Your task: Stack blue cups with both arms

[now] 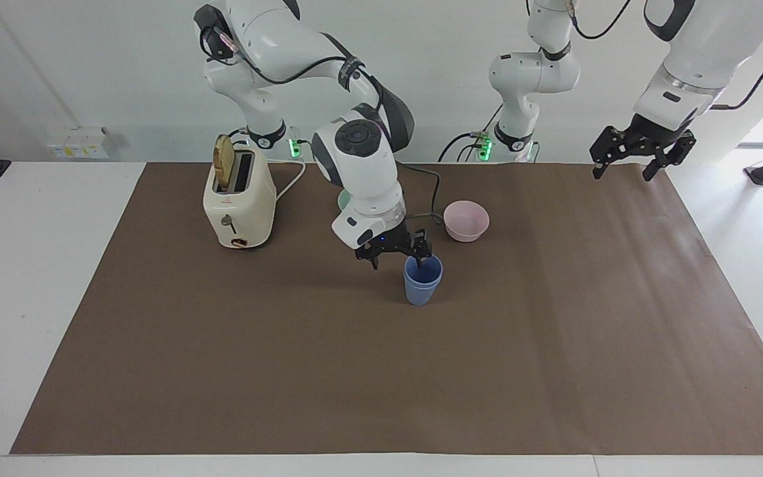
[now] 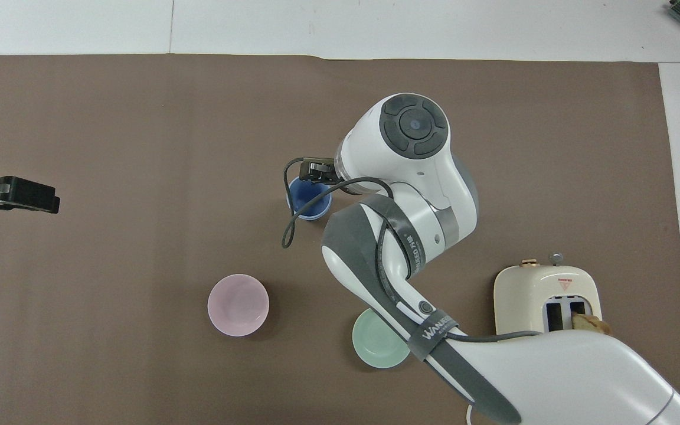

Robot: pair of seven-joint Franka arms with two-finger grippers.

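Blue cups (image 1: 422,281) stand nested upright mid-mat, farther from me than the pink bowl (image 1: 466,220). My right gripper (image 1: 400,255) hovers spread at their rim, gripping nothing. My left gripper (image 1: 626,162) waits spread, raised over the mat's corner.

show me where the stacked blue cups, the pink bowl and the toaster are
stacked blue cups (image 1: 422,286), facing view, on the outer cup's side wall
pink bowl (image 1: 466,228), facing view, on its outer wall
toaster (image 1: 242,212), facing view, on its cream front face
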